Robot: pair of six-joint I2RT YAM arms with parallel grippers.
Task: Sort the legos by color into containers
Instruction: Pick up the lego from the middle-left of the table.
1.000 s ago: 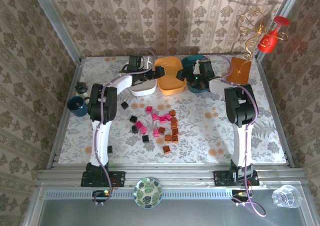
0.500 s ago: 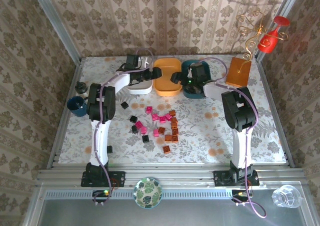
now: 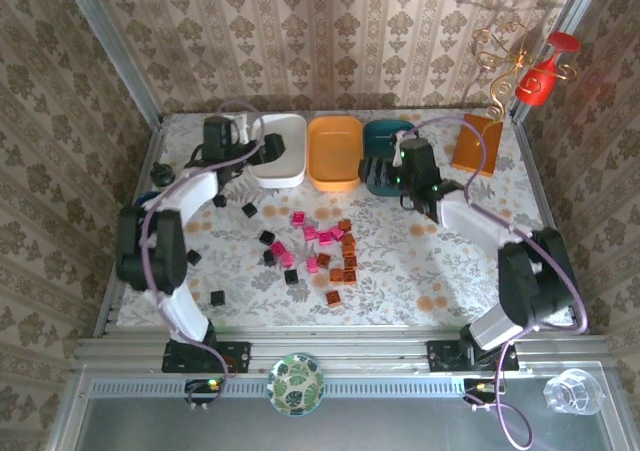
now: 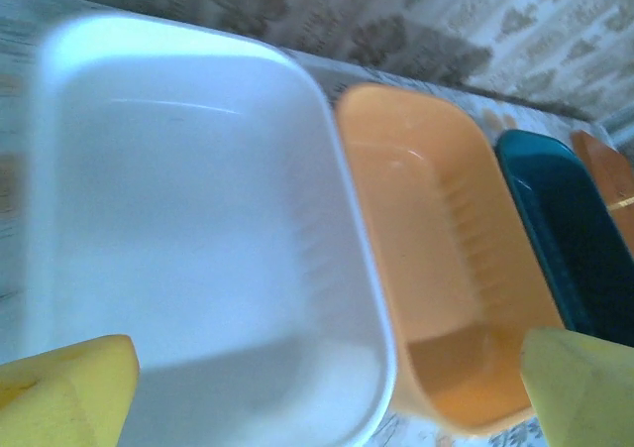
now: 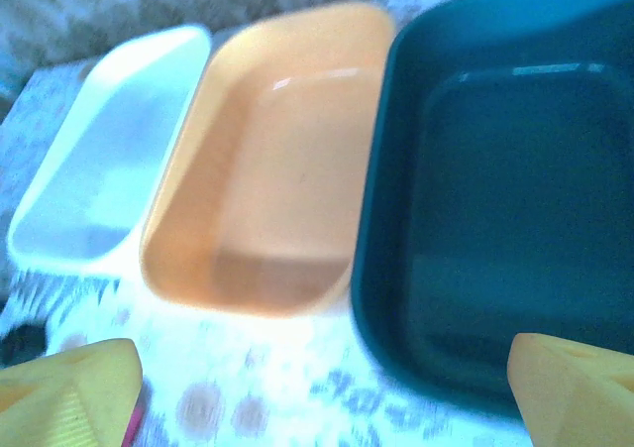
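Three containers stand side by side at the back: a white tray (image 3: 285, 156) (image 4: 188, 229) (image 5: 109, 169), an orange tray (image 3: 335, 151) (image 4: 436, 239) (image 5: 277, 160) and a dark teal tray (image 3: 387, 133) (image 4: 560, 229) (image 5: 505, 189). All look empty. The legos lie loose mid-table: pink ones (image 3: 298, 217), brown-orange ones (image 3: 347, 241) and black ones (image 3: 249, 210), with a few black ones scattered further left (image 3: 216, 297). My left gripper (image 3: 268, 151) (image 4: 327, 397) hangs open over the white tray's left side. Over the teal tray's near end my right gripper (image 3: 378, 174) (image 5: 322, 392) is open too.
An orange square stand (image 3: 474, 143) with gold wire (image 3: 497, 56) and a red glass (image 3: 537, 81) sits at the back right. A small dark object (image 3: 161, 174) lies by the left edge. A patterned bowl (image 3: 296, 383) and a clear glass (image 3: 574, 391) rest on the front ledge.
Both grippers have drawn back from the orange tray, the left one leftward over the white tray, the right one rightward over the teal tray. Both elbows have swung outward.
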